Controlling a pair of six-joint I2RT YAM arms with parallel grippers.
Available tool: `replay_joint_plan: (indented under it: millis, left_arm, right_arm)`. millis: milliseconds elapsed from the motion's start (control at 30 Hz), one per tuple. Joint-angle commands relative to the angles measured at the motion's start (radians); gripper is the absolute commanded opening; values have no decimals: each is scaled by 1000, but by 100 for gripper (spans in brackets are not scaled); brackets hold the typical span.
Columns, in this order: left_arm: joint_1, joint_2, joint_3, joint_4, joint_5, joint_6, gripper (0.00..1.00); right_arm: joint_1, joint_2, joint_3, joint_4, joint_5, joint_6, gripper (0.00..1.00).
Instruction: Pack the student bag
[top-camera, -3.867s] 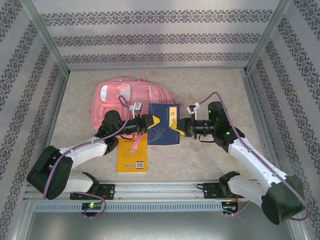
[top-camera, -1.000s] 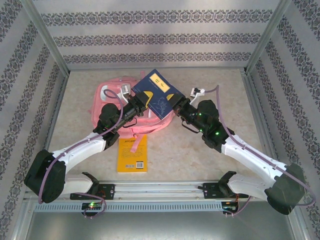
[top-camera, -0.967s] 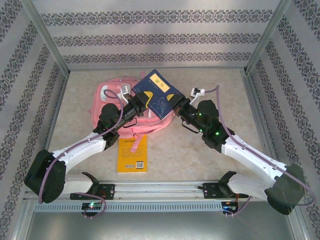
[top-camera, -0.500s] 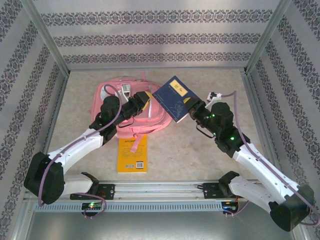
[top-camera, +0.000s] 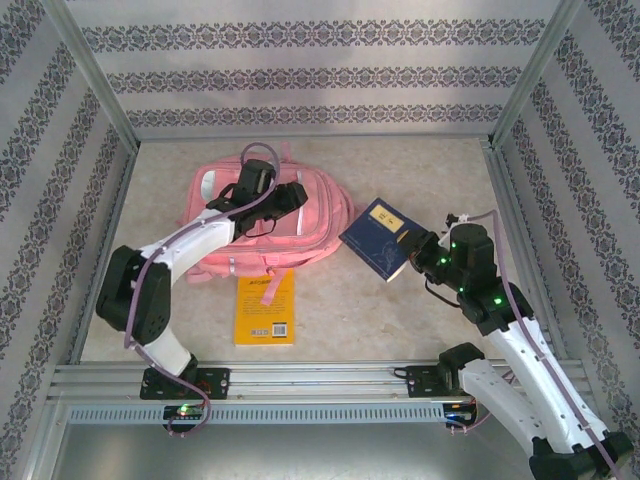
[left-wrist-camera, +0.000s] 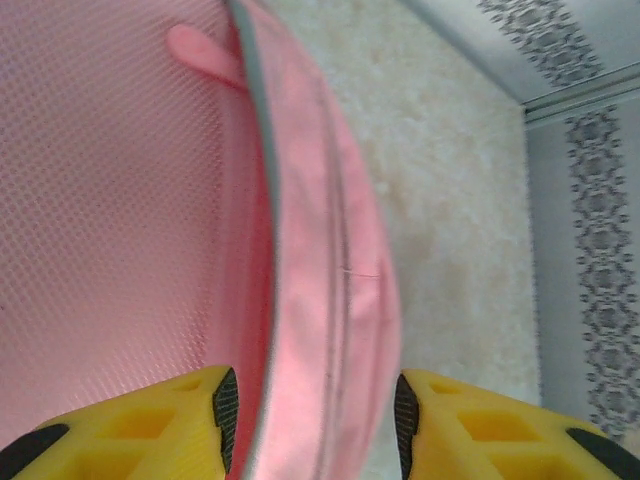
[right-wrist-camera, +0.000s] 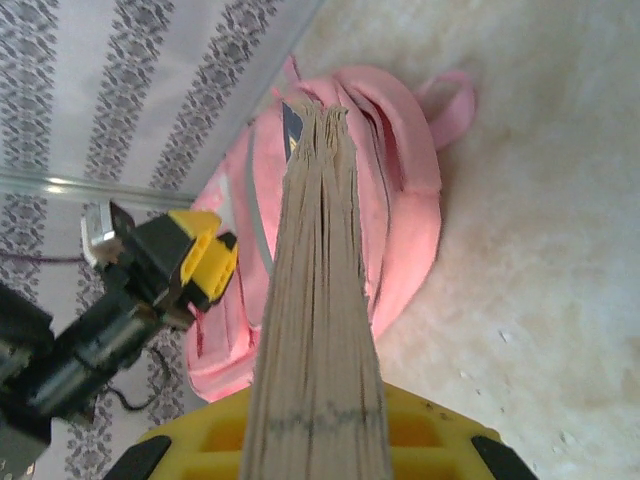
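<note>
Pale speckled tabletop (top-camera: 430, 170) stretched from a metal rail (top-camera: 320, 378) at the near edge, where both arms were bolted, back to patterned wall panels (top-camera: 320, 75).

Nearest the rail, left of centre, a yellow book (top-camera: 266, 318) lay flat on the table. A pink strap (top-camera: 270, 288) from the bag trailed across its far end.

Farther in on the right side, the right gripper (top-camera: 407, 253) was clenched on a dark blue book (top-camera: 373, 233). The wrist view showed the page edges running up from between the yellow fingers, so the book was pinched by its covers. It was held tilted, its free corner pointing toward the bag. It sat just beside the bag's right edge, and the overhead view left it unclear whether the two touched.

Beyond the yellow book, the student bag (top-camera: 300, 228) lay flat on the far left-centre part of the table, a pale reflective patch at its far left corner and its straps toward the near side.

Over the bag's far part hung the left gripper (top-camera: 293, 193), its arm reaching across the bag from the left. Its jaws stood parted. In the wrist view one yellow finger (left-wrist-camera: 150, 425) sat on each side of the pink rim of the bag's opening, with mesh lining to one side and bare table to the other. Whether the pads touched the fabric could not be told.
</note>
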Motion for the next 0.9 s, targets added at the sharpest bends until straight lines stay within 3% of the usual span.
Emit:
replay_joint_plan:
  millis: [0,300,467,867]
  left_arm:
    - [9,50,55,-11,-4,52,45]
    - [5,183,128,26,63,103,30]
    - [2,201,161,-25,77,158,0]
    - [4,-5,210,-137,106,240,0]
  right_arm:
    - [-24,-40,-13,-20,-74,-9,0]
    - [-99,-79,-74,10,-163,28,0]
    - [-126,-81,-79,16,-188,18,0]
    - [-154,-4,-19,-54,-190,-85,0]
